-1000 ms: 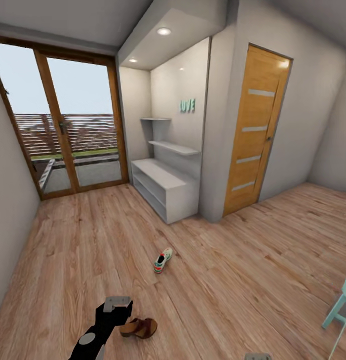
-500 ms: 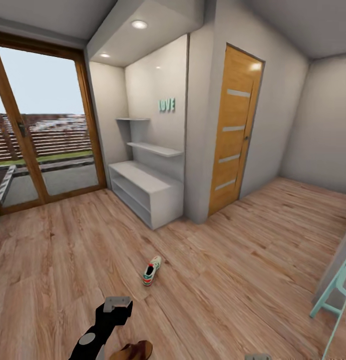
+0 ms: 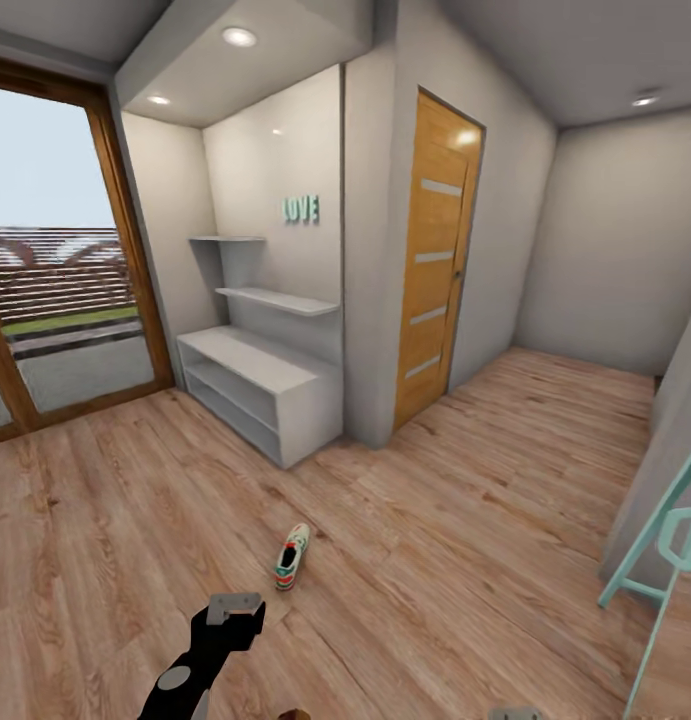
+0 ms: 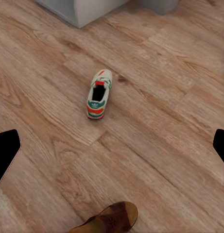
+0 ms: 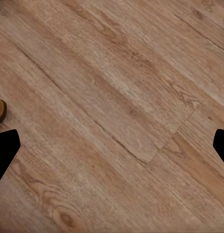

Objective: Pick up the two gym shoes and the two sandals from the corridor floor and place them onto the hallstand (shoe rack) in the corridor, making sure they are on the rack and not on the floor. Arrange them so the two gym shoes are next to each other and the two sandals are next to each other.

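One piece of lettering reads clearly: the teal block capitals "LOVE" (image 3: 300, 209), fixed to the white back wall of the alcove, far beyond the left gripper (image 3: 233, 607) and up above the stepped wall shelves (image 3: 275, 298). The gym shoe (image 4: 98, 93) ahead of that gripper bears a heel mark too small to read.

My left arm (image 3: 200, 655), seen from the head camera, was a matte black, blocky limb with bevelled edges. A grey round cap (image 3: 173, 677) sat on its upper face, and a light grey plate with rounded corners (image 3: 232, 602) closed its far end. At the frame's lower edge a small grey piece of my right arm (image 3: 513, 713) appeared. In each wrist camera my claw's fingers (image 4: 5, 154) (image 5: 5, 155) showed as plain black wedges at both side edges, without markings, cables or screws.
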Motion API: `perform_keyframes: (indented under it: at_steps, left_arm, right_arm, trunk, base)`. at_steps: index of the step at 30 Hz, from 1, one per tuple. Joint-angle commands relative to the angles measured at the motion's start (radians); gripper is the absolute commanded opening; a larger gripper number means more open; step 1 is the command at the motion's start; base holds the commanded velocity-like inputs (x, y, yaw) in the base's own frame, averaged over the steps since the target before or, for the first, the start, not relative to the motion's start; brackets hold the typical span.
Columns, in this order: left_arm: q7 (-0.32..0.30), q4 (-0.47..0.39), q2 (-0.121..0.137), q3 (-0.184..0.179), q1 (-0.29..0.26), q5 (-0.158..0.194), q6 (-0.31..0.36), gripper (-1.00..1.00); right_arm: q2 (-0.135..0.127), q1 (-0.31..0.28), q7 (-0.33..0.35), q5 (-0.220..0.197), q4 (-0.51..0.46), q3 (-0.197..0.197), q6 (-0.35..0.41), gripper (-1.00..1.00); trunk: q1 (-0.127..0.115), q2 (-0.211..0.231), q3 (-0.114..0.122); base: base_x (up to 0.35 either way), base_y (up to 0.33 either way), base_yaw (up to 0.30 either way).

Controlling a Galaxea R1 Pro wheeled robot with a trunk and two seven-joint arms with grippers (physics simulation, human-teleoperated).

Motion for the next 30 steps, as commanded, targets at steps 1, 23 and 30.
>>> perform_keyframes:
  at_steps: [1,23,30]
  left_arm:
    - [-0.001,-0.002,0.0,0.0,0.0,0.0,0.005,1.0]
    - [-0.001,-0.002,0.0,0.0,-0.001,0.0,0.005,1.0]
    - [0.0,-0.002,0.0,0.0,0.0,0.0,-0.003,1.0]
  right_arm:
    - [0.0,0.0,-0.001,0.001,-0.002,0.0,0.006,1.0]
    - [0.0,0.0,0.0,-0.001,-0.002,0.0,0.01,1.0]
    - [0.0,0.0,0.0,-0.001,-0.002,0.0,0.01,1.0]
  trunk:
    - [0.0,-0.001,-0.001]
    - [0.0,-0.001,-0.001]
    - [0.0,-0.001,-0.001]
  base:
    - [0.008,0.336,-0.069]
    - [0.001,0.335,-0.086]
    - [0.0,0.046,-0.295]
